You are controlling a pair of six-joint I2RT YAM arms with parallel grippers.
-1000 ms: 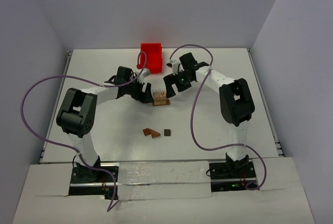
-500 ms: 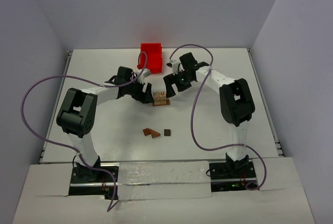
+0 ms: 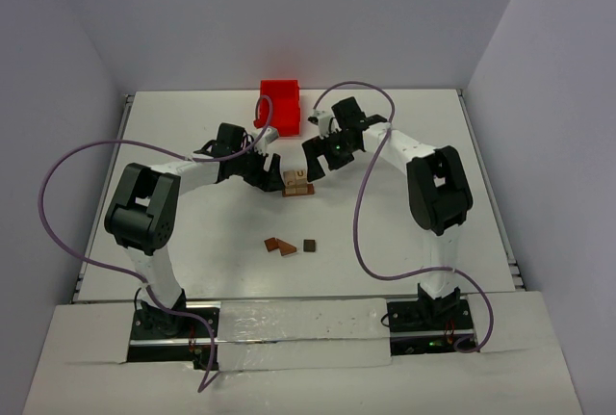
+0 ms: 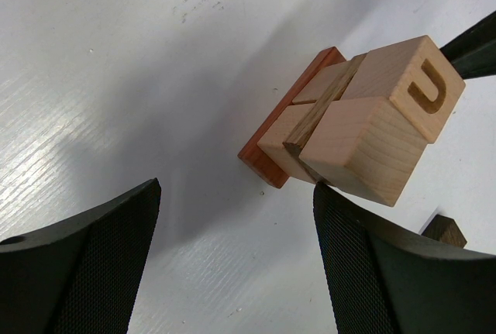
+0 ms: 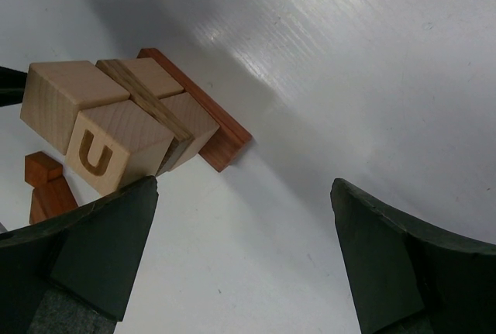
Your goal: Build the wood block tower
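Note:
The wood block tower (image 3: 297,182) stands mid-table: a reddish-brown flat base (image 4: 283,142), light tan blocks, a thin brown slat and two tan cubes on top, one carved with a U (image 4: 428,86). My left gripper (image 3: 271,173) is just left of it, open, with bare table between its fingers (image 4: 236,192); its right finger (image 4: 349,241) sits close under the tower's lowest cube. My right gripper (image 3: 314,159) is at the tower's far right, open and empty (image 5: 244,188), with the tower (image 5: 116,121) beyond its left finger (image 5: 101,233).
A red bin (image 3: 280,107) stands at the back of the table behind the grippers. Two reddish-brown flat blocks (image 3: 280,246) and a dark brown cube (image 3: 310,245) lie loose nearer the arm bases. Purple cables loop off both arms.

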